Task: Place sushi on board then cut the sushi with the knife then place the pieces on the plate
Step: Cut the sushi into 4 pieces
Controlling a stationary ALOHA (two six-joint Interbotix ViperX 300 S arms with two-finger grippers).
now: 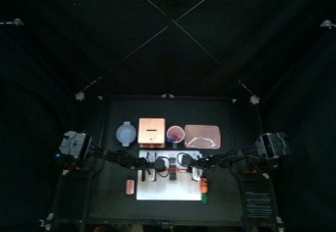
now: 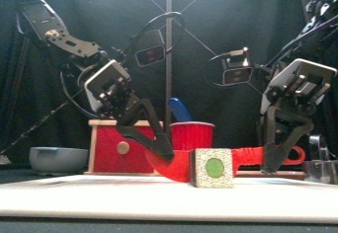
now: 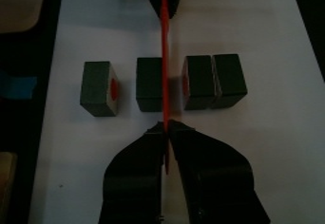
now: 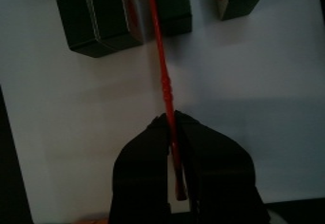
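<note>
Left gripper [image 3: 162, 125] and right gripper [image 4: 170, 120] both clench the red knife [image 3: 162, 38] (one end each); the blade is lined up between two sushi pieces [image 3: 214, 82] at frame centre.

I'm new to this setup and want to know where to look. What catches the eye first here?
A red knife is stretched between the left gripper and right gripper, both shut on it, over the white board. Under it lies a row of dark green sushi blocks, the blade lined up between two of them, with one block standing apart at the end.
</note>
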